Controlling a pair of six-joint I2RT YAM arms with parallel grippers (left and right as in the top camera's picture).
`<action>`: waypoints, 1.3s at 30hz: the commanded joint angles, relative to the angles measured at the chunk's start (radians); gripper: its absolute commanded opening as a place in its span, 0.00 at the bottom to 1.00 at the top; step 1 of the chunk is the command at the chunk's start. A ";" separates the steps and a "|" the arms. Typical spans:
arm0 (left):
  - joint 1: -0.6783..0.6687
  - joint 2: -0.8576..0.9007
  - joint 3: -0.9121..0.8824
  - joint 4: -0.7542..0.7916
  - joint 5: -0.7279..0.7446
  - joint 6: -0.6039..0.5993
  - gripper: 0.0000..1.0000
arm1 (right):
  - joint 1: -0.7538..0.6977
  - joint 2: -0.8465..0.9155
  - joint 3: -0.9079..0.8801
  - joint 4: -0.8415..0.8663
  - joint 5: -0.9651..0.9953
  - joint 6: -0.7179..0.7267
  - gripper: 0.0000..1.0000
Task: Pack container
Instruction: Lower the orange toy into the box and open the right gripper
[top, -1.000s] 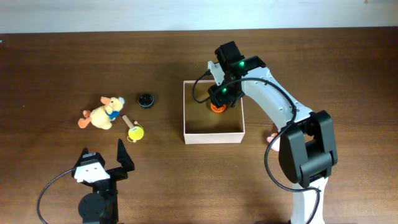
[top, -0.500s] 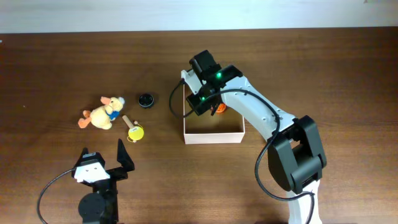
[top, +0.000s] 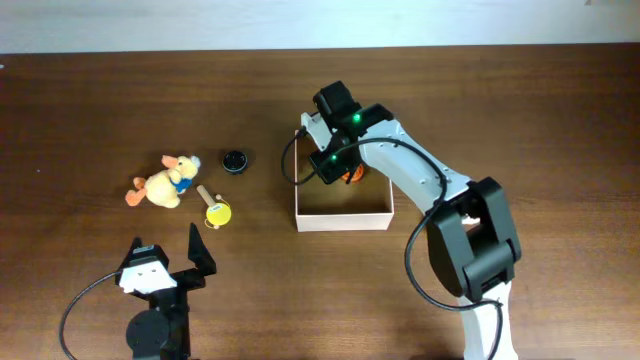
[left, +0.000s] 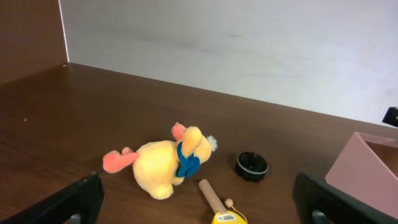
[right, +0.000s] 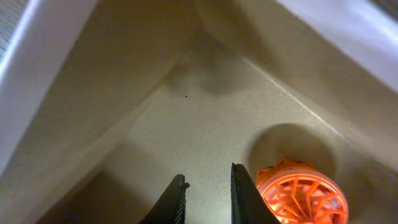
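Inside the container (top: 343, 221), at its far-left corner, the right pincer (right: 205, 182) hangs just above the tan floor. It is drawn almost together and clenched on nothing. Just beside it the orange ribbed wheel (right: 303, 194) lies on the cardboard, so 1 toy is packed. The box itself sits in the middle of the table (top: 520, 90), within the right arm's reach. Well apart on the left wait 3 more: the yellow plush duck (top: 160, 184), the black round cap (top: 233, 160) and the yellow-headed wooden mallet (top: 214, 209). The left pincer (top: 168, 252) is parked near the table's front edge, spread wide and empty. My read: this is the tail of a drop-off. The next move calls for the right arm to stay down in the box, by the orange wheel. Then the mallet, nearest the left pincer, looks the likeliest pick.
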 joint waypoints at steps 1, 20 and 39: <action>0.007 -0.006 -0.002 -0.006 0.010 0.016 0.99 | -0.003 0.013 0.008 -0.001 0.044 -0.023 0.14; 0.007 -0.006 -0.001 -0.006 0.010 0.016 0.99 | -0.024 0.051 0.008 -0.021 0.062 -0.034 0.13; 0.007 -0.006 -0.002 -0.006 0.010 0.016 0.99 | -0.024 0.057 0.008 -0.030 0.137 -0.054 0.12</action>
